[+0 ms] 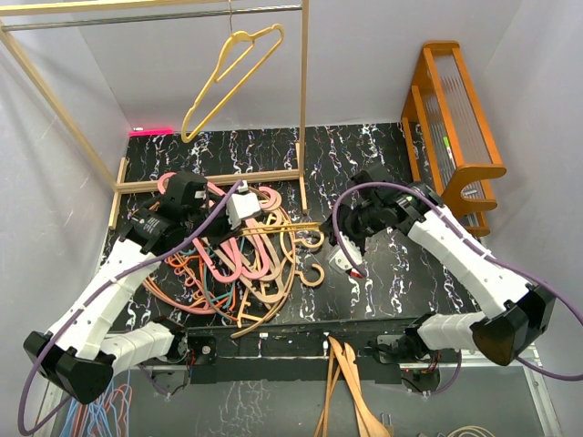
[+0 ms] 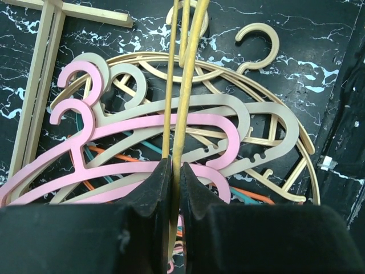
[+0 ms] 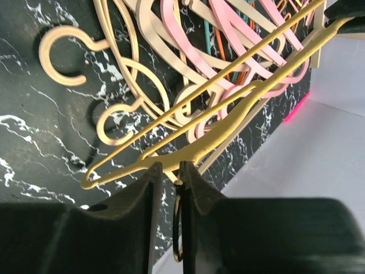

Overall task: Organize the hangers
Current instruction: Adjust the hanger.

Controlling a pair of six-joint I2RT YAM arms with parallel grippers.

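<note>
The left pincer (image 2: 175,168) is clamped tight on the thin bars of a gold hanger (image 3: 197,147), which run up between its 2 fingers. The right pincer (image 3: 171,168) is nearly closed on the same hanger at its neck, with the hook wire pinched between the fingertips. The gold hanger spans the gap between the 2 arms, above a tangled pile of hangers (image 1: 246,264) in pink, tan, orange and teal. The pile lies on the black marbled counter (image 1: 401,282), just in front of the wooden rack base (image 1: 209,180) and mostly nearer the left arm. 1 yellow hanger (image 1: 202,98) hangs from the rail (image 1: 155,16).
</note>
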